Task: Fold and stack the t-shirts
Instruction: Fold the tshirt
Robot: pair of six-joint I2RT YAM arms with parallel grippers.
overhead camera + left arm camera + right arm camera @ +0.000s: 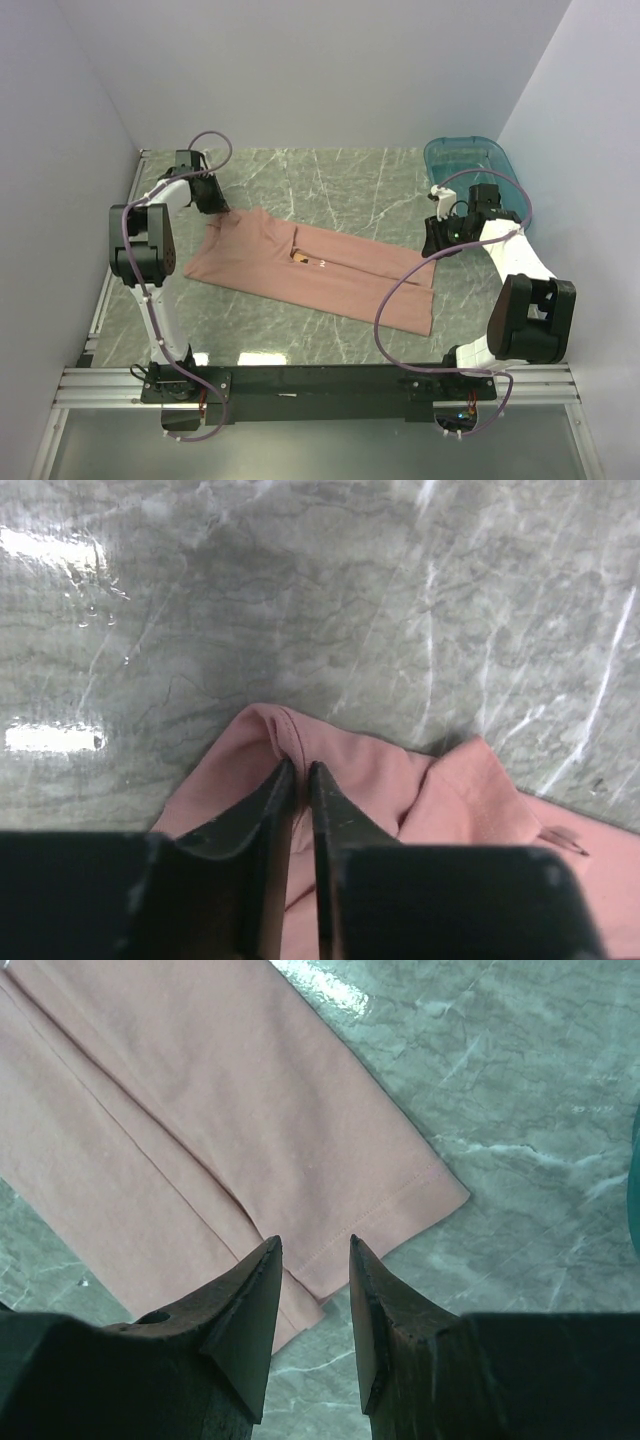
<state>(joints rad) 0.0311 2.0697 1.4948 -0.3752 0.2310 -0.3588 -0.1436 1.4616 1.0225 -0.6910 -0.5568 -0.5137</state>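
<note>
A salmon-pink t-shirt [310,270] lies folded lengthwise into a long strip across the marble table, with a small printed patch showing near its middle. My left gripper [215,207] is at the strip's far left end. In the left wrist view its jaws [301,768] stand nearly together, pinching a raised fold of the t-shirt's edge [270,725]. My right gripper [435,240] hovers at the strip's right end. In the right wrist view it is open [315,1245], its fingertips just above the hemmed corner of the t-shirt [200,1110], with nothing between them.
A teal plastic tub [468,160] stands at the back right corner, just behind the right arm; its edge shows in the right wrist view [635,1180]. White walls close in the table on the left, right and back. Purple cables loop over both arms.
</note>
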